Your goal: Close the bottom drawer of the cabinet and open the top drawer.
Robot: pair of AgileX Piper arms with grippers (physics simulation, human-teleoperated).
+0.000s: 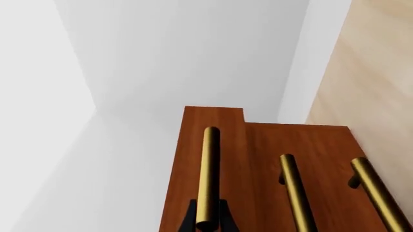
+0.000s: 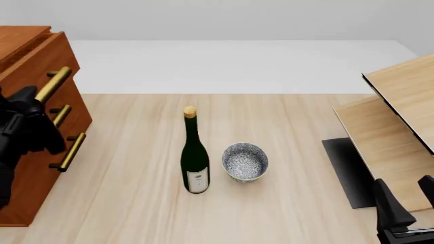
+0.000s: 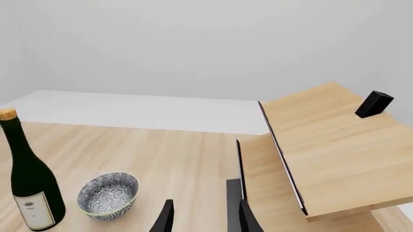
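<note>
Left end effector [image 1: 208, 220] pinching the brass handle [image 1: 209, 174] of the top drawer [image 2: 42, 66], pulled slightly proud of the cabinet [image 2: 30, 188] at the tabletop's [image 2: 285, 203] left edge. Bottom drawer [image 2: 68, 155] flush, shut. Right end effector [image 3: 203, 217] spread, hanging near pale slanted panels [image 3: 322, 154], gripping nothing. Bottle [image 2: 194, 155] just beside bowl [image 2: 245, 161], mid-tabletop.

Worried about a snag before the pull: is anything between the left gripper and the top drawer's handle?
Nothing visible. The left gripper already has its fingers on either side of the top drawer handle.
</note>
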